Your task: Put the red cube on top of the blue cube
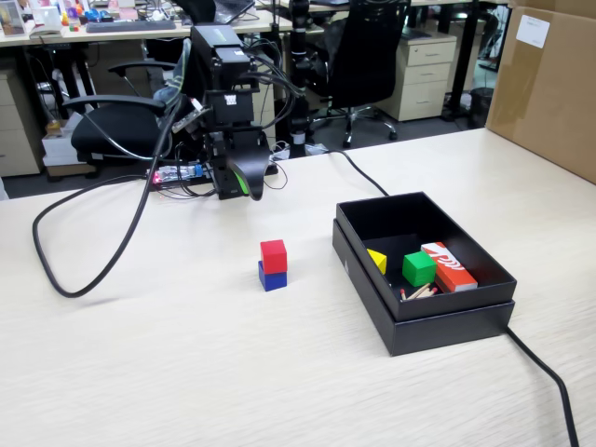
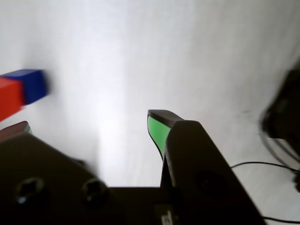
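The red cube [image 1: 273, 253] sits on top of the blue cube [image 1: 272, 277] in the middle of the pale wooden table [image 1: 186, 372]. My gripper [image 1: 242, 184] hangs behind them near the arm's base, well apart from the stack. In the wrist view the gripper [image 2: 89, 123] is open and empty, and bare table shows between its jaws. One fingertip has a green pad [image 2: 158, 131]. The red cube [image 2: 9, 98] and blue cube [image 2: 30, 84] show blurred at the left edge of that view, touching each other.
A black open box [image 1: 447, 312] stands right of the stack and holds a yellow piece [image 1: 377, 261], a green cube [image 1: 418, 268] and an orange-red box [image 1: 449, 265]. A thick black cable [image 1: 65, 279] loops at left. A cardboard box [image 1: 545, 84] stands at back right.
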`<control>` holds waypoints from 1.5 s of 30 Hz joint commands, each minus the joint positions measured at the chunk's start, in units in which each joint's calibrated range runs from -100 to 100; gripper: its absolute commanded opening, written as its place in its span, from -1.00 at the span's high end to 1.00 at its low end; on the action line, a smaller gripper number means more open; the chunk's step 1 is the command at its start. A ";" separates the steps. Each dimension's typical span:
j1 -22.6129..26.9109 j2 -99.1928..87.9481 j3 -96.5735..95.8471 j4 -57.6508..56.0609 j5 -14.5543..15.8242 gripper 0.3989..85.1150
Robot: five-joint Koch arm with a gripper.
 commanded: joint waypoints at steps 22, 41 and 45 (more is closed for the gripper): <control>-0.59 -19.67 -45.56 51.24 -0.54 -0.18; -0.15 -19.90 -56.34 60.40 -2.15 -0.16; -0.15 -19.90 -56.34 60.40 -2.15 -0.16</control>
